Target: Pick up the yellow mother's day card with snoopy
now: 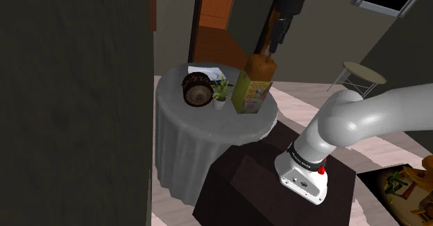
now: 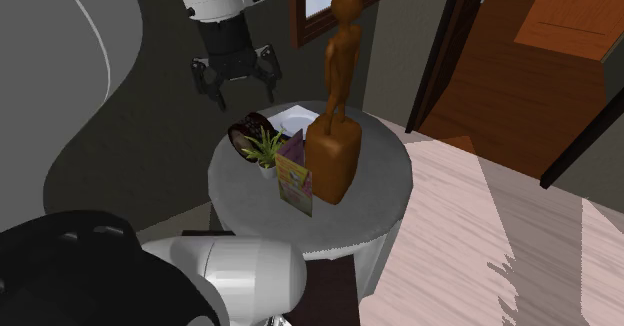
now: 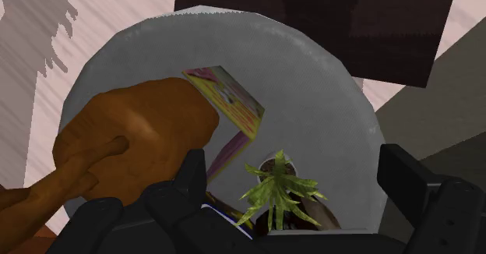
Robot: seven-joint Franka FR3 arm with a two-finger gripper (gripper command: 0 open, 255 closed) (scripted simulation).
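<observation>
The card (image 1: 251, 94), yellow with pink and purple print, stands upright on the round grey-clothed table (image 1: 208, 124), against the base of a tall brown carved figure (image 1: 260, 66). In the second exterior view the card (image 2: 295, 179) is on the near side of the figure (image 2: 335, 124). My gripper (image 2: 236, 74) hangs open well above the table, over the small plant (image 2: 265, 149), and holds nothing. In the wrist view the card (image 3: 230, 100) lies ahead of the open gripper (image 3: 294, 159), beside the figure (image 3: 132, 143), with the plant (image 3: 276, 190) between the fingers.
A dark round object (image 1: 196, 89) and a white plate (image 1: 206, 72) sit on the table behind the plant (image 1: 220, 93). A stool (image 1: 361, 72) stands at the shoulder view's right. An open doorway (image 2: 540, 34) leads onto a wood floor.
</observation>
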